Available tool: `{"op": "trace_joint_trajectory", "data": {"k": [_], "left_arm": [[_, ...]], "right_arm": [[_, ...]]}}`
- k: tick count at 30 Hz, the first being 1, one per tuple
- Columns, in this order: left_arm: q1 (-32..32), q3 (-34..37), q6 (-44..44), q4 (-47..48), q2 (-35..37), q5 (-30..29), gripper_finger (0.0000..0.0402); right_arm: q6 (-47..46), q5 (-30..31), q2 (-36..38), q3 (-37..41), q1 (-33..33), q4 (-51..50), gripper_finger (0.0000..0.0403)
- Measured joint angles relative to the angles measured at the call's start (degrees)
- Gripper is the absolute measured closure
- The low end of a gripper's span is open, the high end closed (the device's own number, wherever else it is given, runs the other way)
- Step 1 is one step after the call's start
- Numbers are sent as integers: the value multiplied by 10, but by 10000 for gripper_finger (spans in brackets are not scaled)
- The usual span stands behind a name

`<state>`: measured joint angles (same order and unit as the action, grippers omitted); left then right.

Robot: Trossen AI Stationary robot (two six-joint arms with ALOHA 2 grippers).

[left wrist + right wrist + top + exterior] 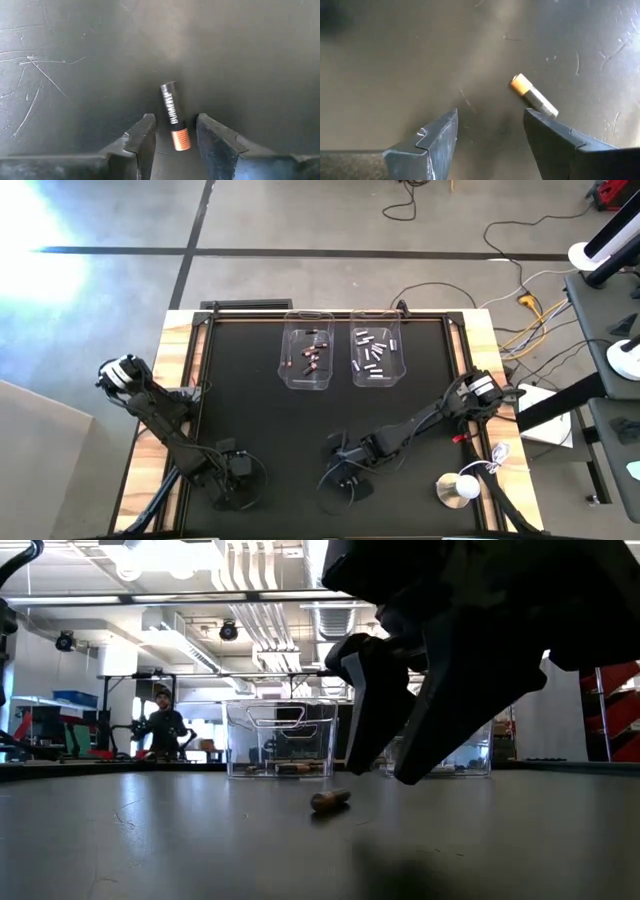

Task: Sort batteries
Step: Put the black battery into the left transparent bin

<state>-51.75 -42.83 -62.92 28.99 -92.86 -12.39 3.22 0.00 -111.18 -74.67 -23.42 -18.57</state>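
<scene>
A black battery with a copper end [174,112] lies flat on the dark mat. My left gripper [175,131] [235,480] points down over it, open, with the copper end between the fingertips and a gap on either side. A second battery with a copper end [532,95] [330,800] lies on the mat just beyond one fingertip of my right gripper [490,117] [345,472], which hangs open a little above the mat [395,755]. Two clear bins stand at the far middle. The left bin [307,358] holds dark batteries, the right bin [378,355] silvery ones.
A white round object [460,488] with a white cord lies at the near right corner. The mat is bordered by wooden table edges [175,380]. Beyond the table, a person [163,725] stands far off in the room.
</scene>
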Motion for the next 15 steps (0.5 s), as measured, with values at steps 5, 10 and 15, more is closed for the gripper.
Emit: {"op": "trace_joint_trajectory", "data": {"k": [5,10,15], "left_arm": [[0,2,-1,-1,9,-2,282],[0,3,-10,-3,19,-5,283],[0,3,-17,-3,19,-7,283]], "right_arm": [[11,0,0,0,2,0,184],[19,0,0,0,15,-2,184],[20,-11,-2,9,22,-19,184]]}}
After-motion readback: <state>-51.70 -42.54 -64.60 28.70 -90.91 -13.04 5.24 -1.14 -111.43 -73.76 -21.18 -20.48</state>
